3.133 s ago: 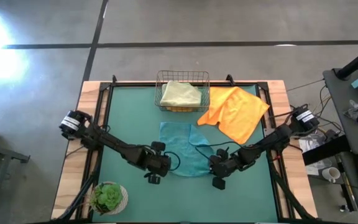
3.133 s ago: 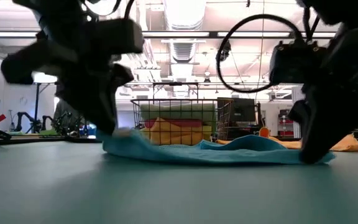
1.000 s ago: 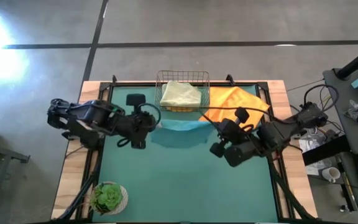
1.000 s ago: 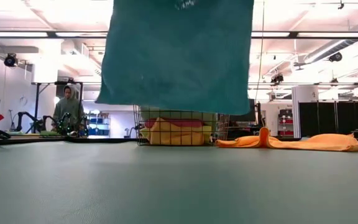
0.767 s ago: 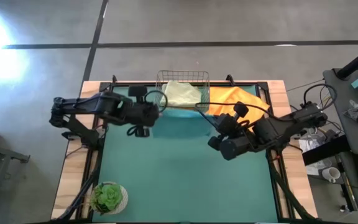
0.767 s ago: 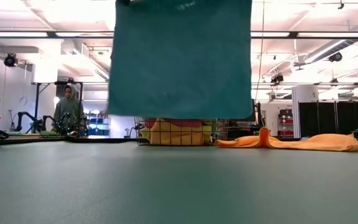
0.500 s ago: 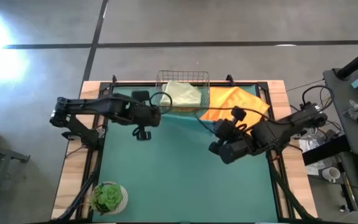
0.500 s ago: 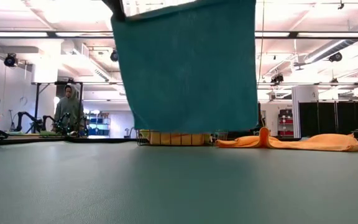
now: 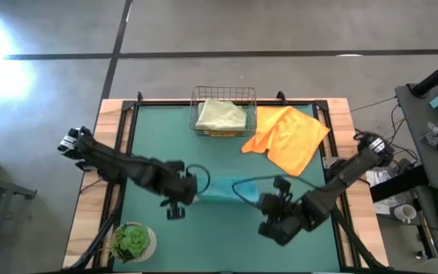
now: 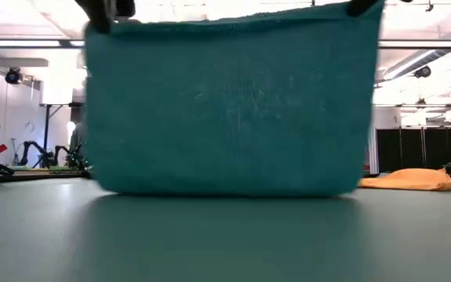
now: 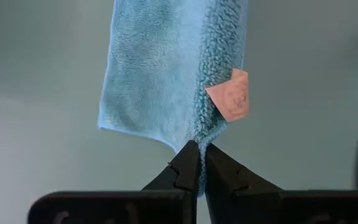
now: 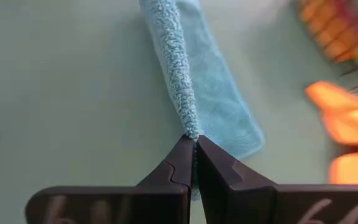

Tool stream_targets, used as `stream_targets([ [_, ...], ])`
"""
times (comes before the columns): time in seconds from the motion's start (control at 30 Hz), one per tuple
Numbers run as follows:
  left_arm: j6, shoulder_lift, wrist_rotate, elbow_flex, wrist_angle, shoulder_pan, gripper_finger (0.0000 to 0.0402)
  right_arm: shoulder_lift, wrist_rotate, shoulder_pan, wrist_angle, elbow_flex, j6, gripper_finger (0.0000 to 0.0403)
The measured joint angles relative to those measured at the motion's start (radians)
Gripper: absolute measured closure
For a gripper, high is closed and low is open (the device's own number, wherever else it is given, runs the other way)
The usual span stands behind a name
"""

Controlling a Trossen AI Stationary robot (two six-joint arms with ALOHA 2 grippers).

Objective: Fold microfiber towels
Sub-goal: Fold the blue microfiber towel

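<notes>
Since half a second ago both arms have swung away from the basket toward the near half of the table, and the teal towel (image 10: 229,106) has come with them: it now hangs lower, stretched wide between the two sets of jaws, its bottom fold just above or brushing the mat. A second ago it hung narrower and higher.

The dark-green table mat (image 9: 158,243) covers the table inside a wooden frame. Beyond the towel, away from both jaws, the wire basket (image 9: 223,112) holds a pale sage towel (image 9: 220,115), with an orange towel (image 9: 287,138) spread just beside it on the mat. A small potted plant (image 9: 132,242) sits near the left arm's side, behind its jaws. The low view shows a bright hall with ceiling lights behind the table.

The left gripper (image 11: 197,163) has its jaws clamped on one upper corner of the teal towel; the right gripper (image 12: 192,152) has its jaws clamped on the other.

Only the left wrist view shows a small tan label (image 11: 230,96) sewn at the towel's edge, just ahead of the jaws. Only the high view and the right wrist view show the basket, which the towel blocks in the low view.
</notes>
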Motion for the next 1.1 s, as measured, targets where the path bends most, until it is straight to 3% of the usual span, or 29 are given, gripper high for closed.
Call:
stream_targets([
  [0.33, -0.286, 0.0, 0.035, -0.132, 0.282, -0.116, 0.0401, 0.122, -0.09, 0.077, 0.086, -0.029, 0.077, 0.0394],
  [0.53, -0.395, 0.002, 0.04, -0.22, 0.317, -0.127, 0.0401, 0.147, -0.086, 0.049, 0.092, -0.072, 0.075, 0.0394],
  [0.9, -0.426, 0.002, 0.046, -0.324, 0.334, -0.121, 0.0401, 0.159, -0.096, -0.063, 0.307, -0.171, 0.005, 0.0394],
  [1.1, -0.425, 0.002, 0.009, -0.371, 0.335, -0.075, 0.0401, 0.18, -0.132, -0.125, 0.325, -0.201, -0.009, 0.0394],
])
